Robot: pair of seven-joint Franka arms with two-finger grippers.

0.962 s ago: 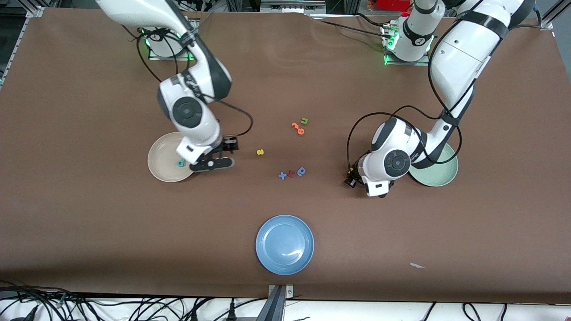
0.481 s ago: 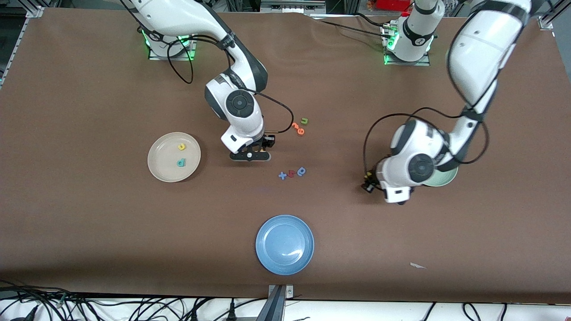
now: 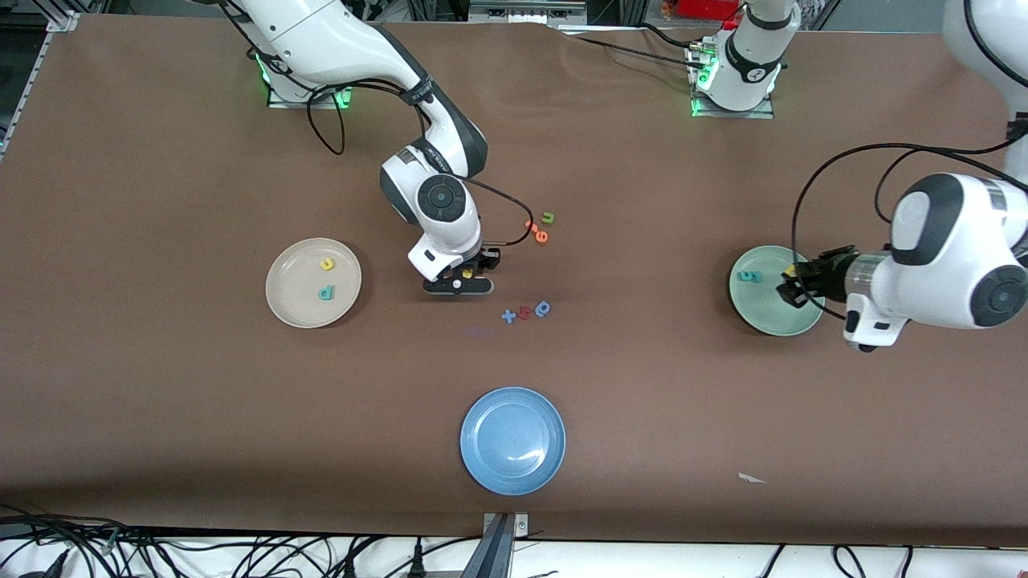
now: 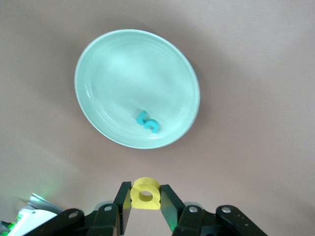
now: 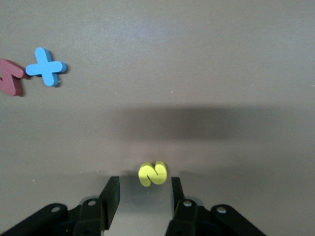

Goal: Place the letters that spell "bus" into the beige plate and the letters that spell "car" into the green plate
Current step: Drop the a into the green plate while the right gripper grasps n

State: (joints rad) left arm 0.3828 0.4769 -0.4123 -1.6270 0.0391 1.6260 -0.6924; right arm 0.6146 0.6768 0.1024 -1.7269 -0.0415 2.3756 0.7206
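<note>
Right tool (image 5: 141,196) sits low on the worktop, fingers apart, straddling the small yellow foam piece for pickup. Left tool (image 4: 146,202), clamped on the yellow foam "a" (image 4: 145,193), hangs near the pale green round plate (image 3: 795,321), ready for release.

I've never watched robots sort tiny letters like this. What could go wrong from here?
The right gripper straddles the yellow piece on the table, fingers not yet touching; such a small piece might slip out or get nudged away as they close. The left gripper pinches the yellow "a" beside the green plate, not over it, so releasing now would likely miss.
</note>
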